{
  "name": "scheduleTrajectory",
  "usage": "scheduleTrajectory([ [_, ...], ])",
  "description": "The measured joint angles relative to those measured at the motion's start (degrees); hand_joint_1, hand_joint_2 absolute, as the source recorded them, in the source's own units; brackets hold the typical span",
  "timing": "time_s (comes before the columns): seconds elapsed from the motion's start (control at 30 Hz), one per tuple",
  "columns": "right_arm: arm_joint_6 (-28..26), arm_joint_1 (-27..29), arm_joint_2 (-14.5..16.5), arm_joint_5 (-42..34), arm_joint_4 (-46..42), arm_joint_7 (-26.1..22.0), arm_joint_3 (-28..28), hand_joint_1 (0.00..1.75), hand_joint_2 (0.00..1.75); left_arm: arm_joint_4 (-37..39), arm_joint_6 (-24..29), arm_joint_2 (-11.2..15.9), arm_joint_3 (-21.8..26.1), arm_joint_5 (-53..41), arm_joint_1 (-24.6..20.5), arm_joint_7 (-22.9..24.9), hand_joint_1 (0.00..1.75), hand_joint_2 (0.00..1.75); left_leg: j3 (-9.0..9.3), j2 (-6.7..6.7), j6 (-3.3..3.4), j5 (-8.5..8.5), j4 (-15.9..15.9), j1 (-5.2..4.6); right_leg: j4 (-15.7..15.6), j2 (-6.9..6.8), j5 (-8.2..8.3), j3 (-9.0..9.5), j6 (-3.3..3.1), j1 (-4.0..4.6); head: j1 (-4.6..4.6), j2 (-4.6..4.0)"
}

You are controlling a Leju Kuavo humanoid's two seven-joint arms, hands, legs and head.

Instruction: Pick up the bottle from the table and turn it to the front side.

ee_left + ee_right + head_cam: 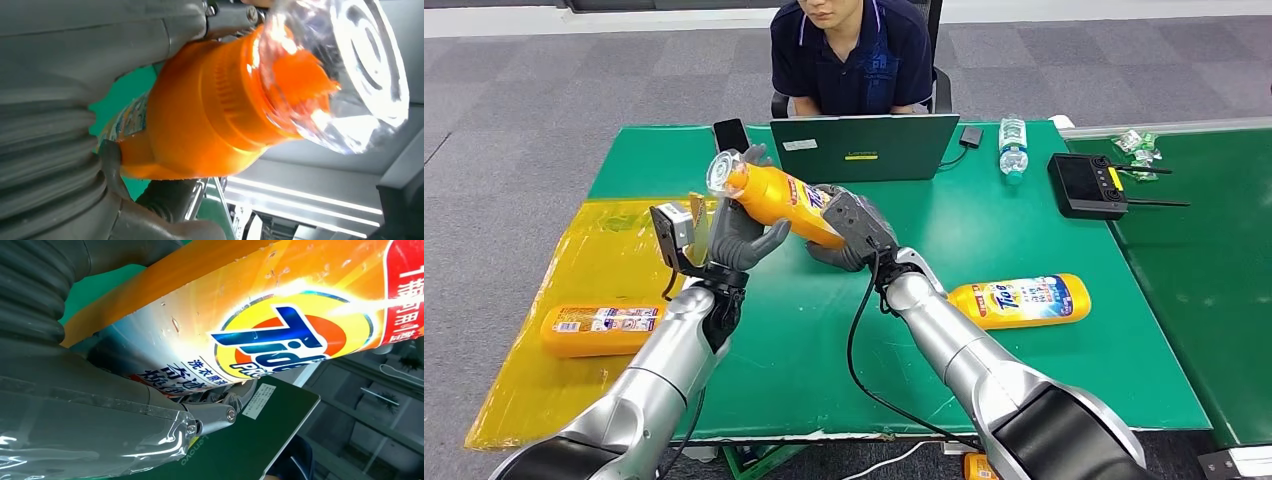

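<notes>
Holding aloft: we are keeping the orange bottle [776,197] clear of the green tabletop [984,230], tilted, clear cap [721,169] toward our left
Left hand [742,232]: fingers are cupping the cap end
Right hand [852,232]: fingers are wrapping the base end
Label: the front logo is showing in the right wrist view
Advice: we are judging it best to roll slowly, one hand gripping while the other loosens

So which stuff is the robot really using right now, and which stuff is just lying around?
Using:
- orange bottle, lifted off the table
- left hand, near its cap end
- right hand, gripping its base end

Lying around:
- two more orange bottles
- laptop
- water bottle
- phone
- black controller
</notes>
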Motion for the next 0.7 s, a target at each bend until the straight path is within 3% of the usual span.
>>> scheduleTrajectory([
  [0.7,1.87,-0.76,2.26,-0.76,0.58,0.65,-0.12,1.75,1.75,1.62,-0.7,-1.08,0.05,1.4,-0.16,0.0,0.0,1.75,-0.01,0.0,0.0,0.0,0.0,0.0,0.0,0.0,0.0,0.0,0.0,0.0,0.0,0.0],
])
